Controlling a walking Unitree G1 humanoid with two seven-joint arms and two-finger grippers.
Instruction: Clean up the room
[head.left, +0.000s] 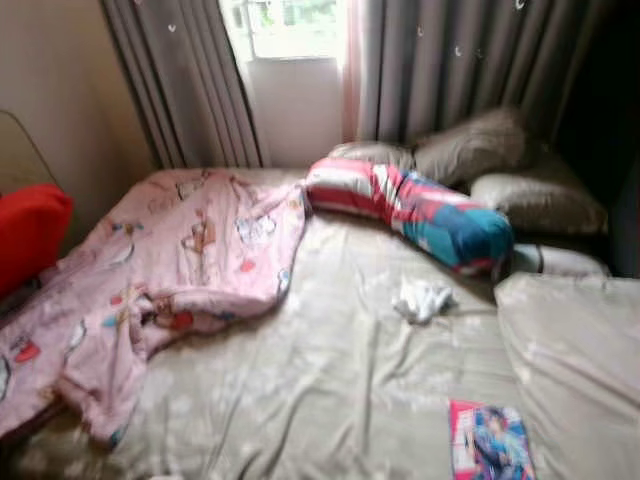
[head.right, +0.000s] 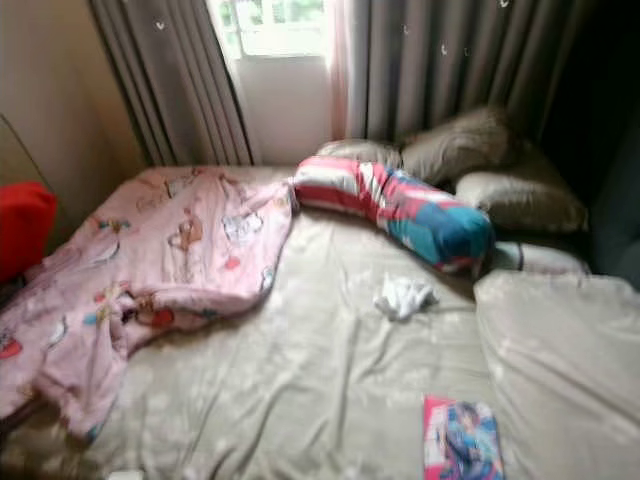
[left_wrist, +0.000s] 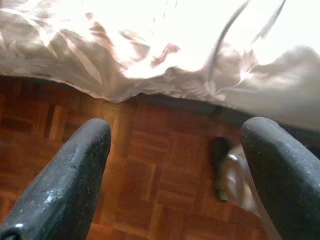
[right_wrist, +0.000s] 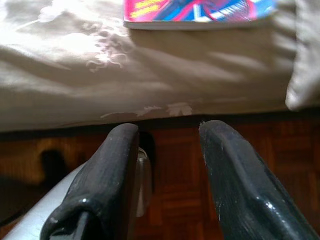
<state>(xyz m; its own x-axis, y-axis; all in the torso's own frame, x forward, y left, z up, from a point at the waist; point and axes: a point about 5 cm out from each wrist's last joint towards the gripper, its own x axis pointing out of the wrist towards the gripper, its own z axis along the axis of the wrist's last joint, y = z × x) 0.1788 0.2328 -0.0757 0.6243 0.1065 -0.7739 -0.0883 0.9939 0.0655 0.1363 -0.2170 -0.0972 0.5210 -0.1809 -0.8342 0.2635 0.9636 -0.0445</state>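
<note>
A beige-sheeted bed (head.left: 330, 380) lies in front of me. A crumpled pink cartoon-print blanket (head.left: 170, 280) covers its left side. A pink, red and teal striped bolster (head.left: 420, 210) lies across the head end. Near it sits a small bunched white cloth (head.left: 422, 300). A colourful book (head.left: 490, 440) lies near the front edge, and its cover (right_wrist: 195, 12) appears above my right gripper (right_wrist: 169, 131). That gripper is open and low beside the bed edge, over the floor. My left gripper (left_wrist: 177, 135) is open wide above the parquet by the hanging sheet.
Three beige pillows (head.left: 470, 145) (head.left: 540, 200) lie at the head end by the grey curtains (head.left: 450, 60). A folded beige duvet (head.left: 580, 360) lies on the right of the bed. A red object (head.left: 30, 235) stands at the left wall. The wooden parquet floor (left_wrist: 150, 165) runs along the bed.
</note>
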